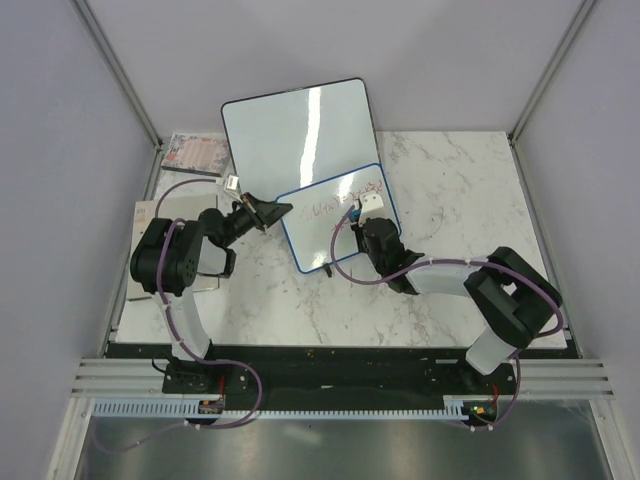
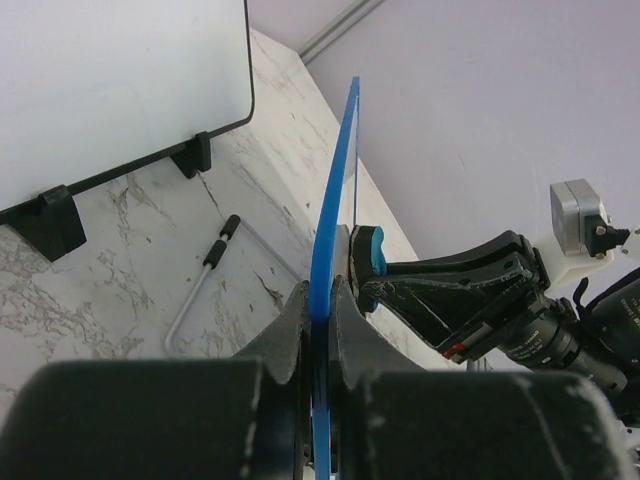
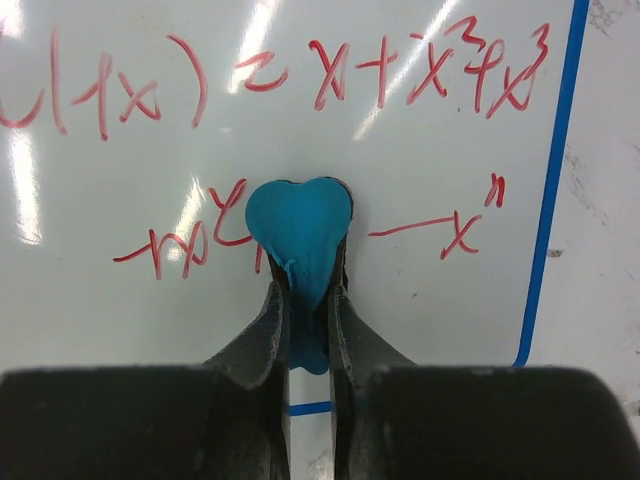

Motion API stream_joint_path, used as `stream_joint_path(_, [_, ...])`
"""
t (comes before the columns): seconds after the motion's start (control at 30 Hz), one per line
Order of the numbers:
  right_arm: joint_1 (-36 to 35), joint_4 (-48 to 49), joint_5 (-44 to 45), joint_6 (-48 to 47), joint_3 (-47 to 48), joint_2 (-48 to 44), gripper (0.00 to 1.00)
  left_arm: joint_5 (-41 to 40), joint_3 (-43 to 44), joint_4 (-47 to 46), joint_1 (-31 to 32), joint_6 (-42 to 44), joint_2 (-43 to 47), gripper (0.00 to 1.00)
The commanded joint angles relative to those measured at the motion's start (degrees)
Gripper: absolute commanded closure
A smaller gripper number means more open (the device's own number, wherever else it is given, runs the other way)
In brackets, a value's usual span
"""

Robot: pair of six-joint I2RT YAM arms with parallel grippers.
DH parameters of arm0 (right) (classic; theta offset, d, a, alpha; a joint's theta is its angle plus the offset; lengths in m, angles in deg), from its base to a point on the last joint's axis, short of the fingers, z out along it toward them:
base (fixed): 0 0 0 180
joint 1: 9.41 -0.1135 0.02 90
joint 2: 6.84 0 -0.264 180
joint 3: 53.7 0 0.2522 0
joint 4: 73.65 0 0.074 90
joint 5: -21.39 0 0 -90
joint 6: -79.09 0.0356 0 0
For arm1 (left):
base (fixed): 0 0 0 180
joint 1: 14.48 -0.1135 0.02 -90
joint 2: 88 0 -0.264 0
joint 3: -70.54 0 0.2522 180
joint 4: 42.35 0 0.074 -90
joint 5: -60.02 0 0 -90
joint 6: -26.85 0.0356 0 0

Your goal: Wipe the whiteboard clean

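I'm clamping the whiteboard (image 1: 335, 225) in my left gripper (image 2: 320, 297), right gripper (image 3: 306, 300) squeezing the eraser (image 3: 298, 225) flat onto its face (red writing running sideways).

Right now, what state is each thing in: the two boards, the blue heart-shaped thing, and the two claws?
Small blue-framed whiteboard: tilted up, red writing not yet wiped.
Large black-framed whiteboard: propped on its feet, blank.
Heart-shaped eraser: pressed against the small board's face.
Left gripper: shut on the small board's edge.
Right gripper: shut on the eraser.
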Motion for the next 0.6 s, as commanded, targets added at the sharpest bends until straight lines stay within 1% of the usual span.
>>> stream_joint_path(0.0, [-1.1,6.4,-1.4,-2.2,0.8,0.9,1.00,4.7,-0.8,2.4,-0.8,7.8,-0.8,0.98])
stream_joint_path(0.13, [-1.8,7.2,-4.5,-1.7,1.6,2.8,1.00,5.9,0.0,1.5,-0.7,6.8,-2.3,0.98])
stream_joint_path(0.3, [-2.6,7.0,-11.7,-0.7,3.3,5.7,1.00,6.4,0.5,1.3,-0.7,6.4,-2.9,0.98])
stream_joint_path(0.43, [-2.9,5.9,-11.7,0.3,4.9,7.2,1.00,5.9,0.1,1.2,-0.7,6.5,-3.0,0.98])
stream_joint_path(0.57, [-3.4,5.9,-13.6,0.3,4.9,7.3,1.00,6.4,0.5,1.2,-0.7,6.4,-3.5,0.98])
